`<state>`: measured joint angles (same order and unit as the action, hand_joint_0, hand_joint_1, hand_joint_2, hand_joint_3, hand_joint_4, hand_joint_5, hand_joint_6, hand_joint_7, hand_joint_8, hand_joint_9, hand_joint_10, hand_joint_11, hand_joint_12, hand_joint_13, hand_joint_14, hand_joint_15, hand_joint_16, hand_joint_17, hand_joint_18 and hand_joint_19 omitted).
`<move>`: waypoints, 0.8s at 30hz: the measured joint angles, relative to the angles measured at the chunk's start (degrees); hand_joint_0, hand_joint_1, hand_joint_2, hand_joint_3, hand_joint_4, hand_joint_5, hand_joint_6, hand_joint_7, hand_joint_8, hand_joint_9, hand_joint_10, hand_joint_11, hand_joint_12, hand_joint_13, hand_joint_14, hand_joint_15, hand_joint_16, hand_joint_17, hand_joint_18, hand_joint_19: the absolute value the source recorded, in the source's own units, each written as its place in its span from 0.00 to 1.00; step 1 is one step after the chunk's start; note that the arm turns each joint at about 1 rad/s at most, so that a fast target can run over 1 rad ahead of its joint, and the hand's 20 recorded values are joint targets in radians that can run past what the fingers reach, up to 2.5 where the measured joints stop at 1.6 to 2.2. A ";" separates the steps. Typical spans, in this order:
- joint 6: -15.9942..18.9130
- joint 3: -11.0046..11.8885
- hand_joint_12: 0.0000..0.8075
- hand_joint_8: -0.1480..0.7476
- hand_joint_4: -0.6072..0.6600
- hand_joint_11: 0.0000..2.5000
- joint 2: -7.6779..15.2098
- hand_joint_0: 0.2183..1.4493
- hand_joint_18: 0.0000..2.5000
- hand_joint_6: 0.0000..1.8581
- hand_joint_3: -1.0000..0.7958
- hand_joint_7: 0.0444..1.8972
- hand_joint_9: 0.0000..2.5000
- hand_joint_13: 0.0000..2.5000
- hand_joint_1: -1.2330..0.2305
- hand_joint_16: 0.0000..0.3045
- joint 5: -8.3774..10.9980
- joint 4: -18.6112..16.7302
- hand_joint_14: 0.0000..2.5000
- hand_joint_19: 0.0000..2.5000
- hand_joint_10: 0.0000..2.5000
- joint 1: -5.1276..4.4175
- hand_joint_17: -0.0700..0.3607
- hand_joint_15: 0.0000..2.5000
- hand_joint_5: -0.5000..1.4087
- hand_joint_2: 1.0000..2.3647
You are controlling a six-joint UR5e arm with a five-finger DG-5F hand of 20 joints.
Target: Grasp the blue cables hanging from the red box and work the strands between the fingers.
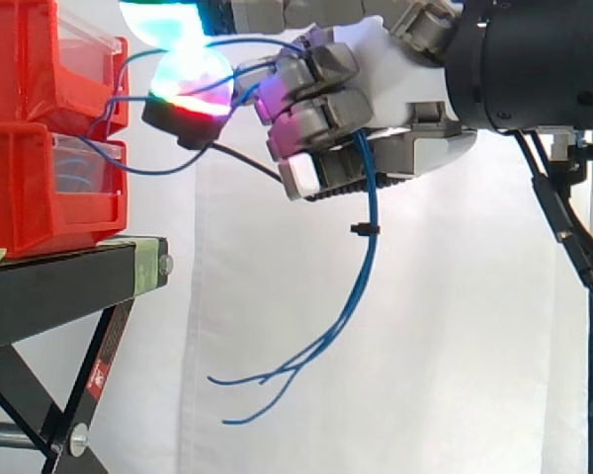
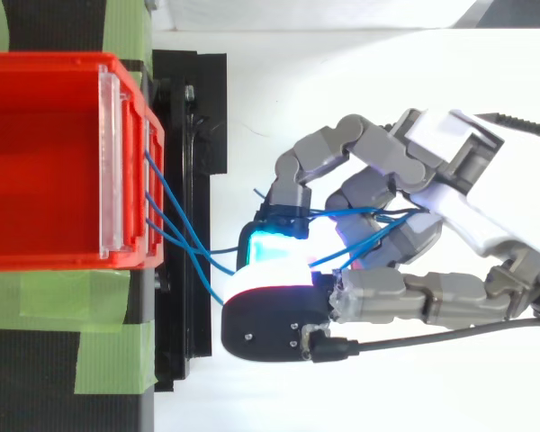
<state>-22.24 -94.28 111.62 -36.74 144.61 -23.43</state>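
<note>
Side view: the step looks like rolling strands. We would curl lightly and leave slack toward the stacked red plastic bins [image 1: 40, 188]. Thin blue cables [image 1: 370, 227] run from the bins through the curled fingers [image 1: 321, 114] of the grey-and-white robot hand [image 1: 405, 79], loose ends dangling below the palm.

Top view: the hand [image 2: 450, 171] closes round the cables [image 2: 360, 213], strands threading between fingers.

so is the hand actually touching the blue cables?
Touching. Side view: the blue cables run into the curled fingers of the hand and hang out below them. The top view also shows strands threaded between the fingers.
</note>
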 measured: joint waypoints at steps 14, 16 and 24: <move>0.01 0.00 0.83 0.77 0.69 1.00 0.00 0.77 0.78 0.81 0.68 0.51 0.53 0.68 0.40 0.66 0.05 4.96 1.00 0.29 1.00 -0.14 0.51 0.77 0.20 0.10; -0.02 0.01 0.83 0.77 0.69 1.00 0.00 0.77 0.78 0.81 0.68 0.51 0.53 0.68 0.40 0.66 0.07 5.17 1.00 0.29 1.00 -0.14 0.51 0.77 0.20 0.10; -0.04 0.00 0.83 0.77 0.69 1.00 0.00 0.77 0.78 0.81 0.68 0.51 0.53 0.68 0.40 0.66 0.01 6.24 1.00 0.29 1.00 -0.14 0.51 0.77 0.20 0.09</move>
<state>-22.28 -94.28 111.62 -36.72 150.85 -23.57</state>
